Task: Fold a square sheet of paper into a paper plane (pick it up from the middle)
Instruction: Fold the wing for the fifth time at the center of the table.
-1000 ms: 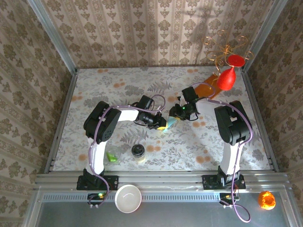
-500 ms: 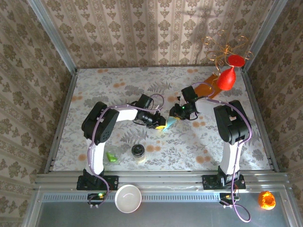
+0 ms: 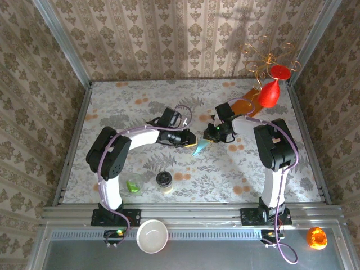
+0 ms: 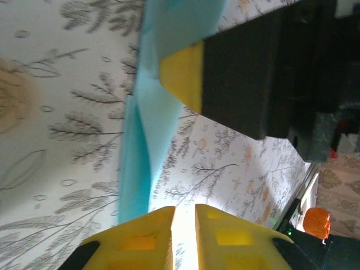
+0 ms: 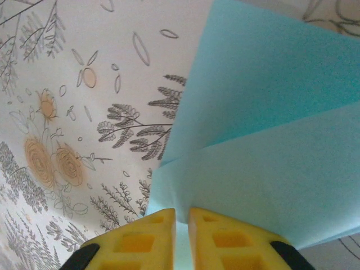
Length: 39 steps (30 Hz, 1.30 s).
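Light blue paper plane (image 3: 199, 148), already creased into a narrow pointed dart, is being clamped at its wide end by the right pincer (image 5: 181, 218) over the floral table (image 3: 124, 107), the left pincer (image 4: 184, 218) beside it nearly closed on nothing; seemingly only final touches remain.

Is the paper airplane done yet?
Not yet. The light blue paper is already folded into layers with a pointed end. The right gripper is closing its fingers on it, and the left gripper sits beside it. No spread wings show, so more folds are probably left.
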Tool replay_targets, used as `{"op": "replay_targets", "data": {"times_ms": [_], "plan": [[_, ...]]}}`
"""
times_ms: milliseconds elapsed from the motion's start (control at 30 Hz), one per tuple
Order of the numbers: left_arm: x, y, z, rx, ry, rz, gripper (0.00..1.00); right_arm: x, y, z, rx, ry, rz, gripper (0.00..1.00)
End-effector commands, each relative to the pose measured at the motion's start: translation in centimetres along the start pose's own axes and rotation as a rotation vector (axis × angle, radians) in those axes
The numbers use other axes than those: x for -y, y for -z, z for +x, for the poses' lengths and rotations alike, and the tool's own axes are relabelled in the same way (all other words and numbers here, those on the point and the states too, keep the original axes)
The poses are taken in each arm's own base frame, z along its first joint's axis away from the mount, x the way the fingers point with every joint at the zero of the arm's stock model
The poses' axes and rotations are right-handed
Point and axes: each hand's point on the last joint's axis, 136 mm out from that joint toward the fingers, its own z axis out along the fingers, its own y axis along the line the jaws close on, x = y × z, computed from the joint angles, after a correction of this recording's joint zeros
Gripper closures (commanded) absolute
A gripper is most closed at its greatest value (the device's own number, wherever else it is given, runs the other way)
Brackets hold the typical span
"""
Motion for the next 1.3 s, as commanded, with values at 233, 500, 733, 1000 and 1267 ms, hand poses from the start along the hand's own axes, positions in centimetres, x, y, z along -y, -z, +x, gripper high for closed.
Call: {"op": "replay_targets", "data": {"times_ms": [233,500,733,1000,1267], "plan": [[0.6,-3.0,0.0,-0.034,-0.016,0.011,0.88,3.3,-1.6,1.6,-0.062,-0.089,0.123,0.87],[-0.4,-3.8,0.3,-0.056,0.001,-0.024,0.88,3.8,-1.6,1.6,-0.066,-0.118,0.134,0.87],[-1.7,-3.9,0.3,-0.054,-0.002,-0.083,0.89,4.0,-1.6,1.7,-0.07,-0.125,0.141,0.87],[-2.8,-4.0,0.4,-0.062,0.004,-0.114,0.9,4.1,-1.6,1.7,-0.071,-0.129,0.142,0.86],[-3.6,-4.1,0.4,-0.069,0.011,-0.138,0.9,4.2,-1.7,1.9,-0.078,-0.132,0.145,0.86]]}}
